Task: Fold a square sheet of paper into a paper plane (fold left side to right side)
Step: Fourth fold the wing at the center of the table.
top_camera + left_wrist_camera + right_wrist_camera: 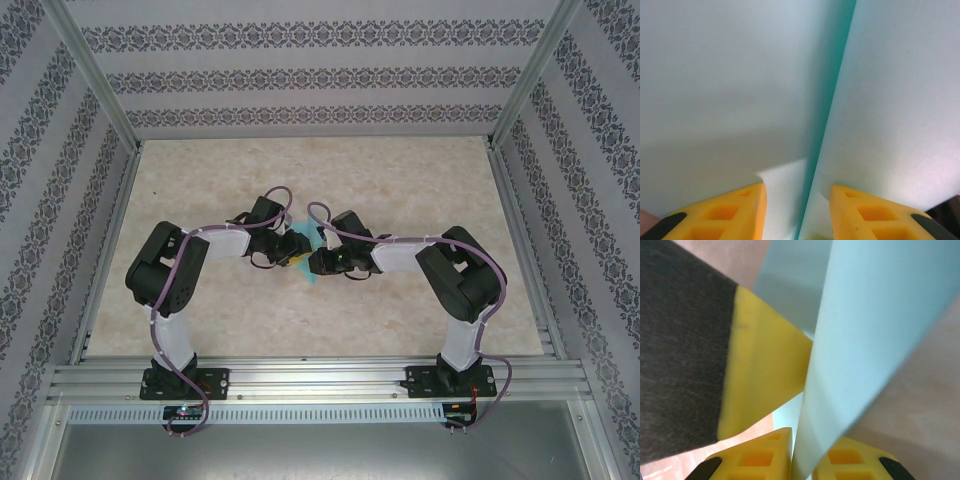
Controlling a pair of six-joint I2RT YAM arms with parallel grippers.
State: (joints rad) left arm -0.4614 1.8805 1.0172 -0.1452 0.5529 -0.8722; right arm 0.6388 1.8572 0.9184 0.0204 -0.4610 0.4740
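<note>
Between the two wrists over the table [200, 200], the square sheet of paper [311, 274] looks light, floppy, crease-prone, best pinched near an edge, as the right gripper [807, 440] does while the left gripper [797, 190], jaws half-parted, merely straddles it.

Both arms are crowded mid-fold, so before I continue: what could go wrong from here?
1. The right hand seems to pinch the square sheet of paper while the left hand straddles its raised edge loosely; pulling could tear or skew the fold.
2. In the top view both hands nearly touch; they might collide.
</note>
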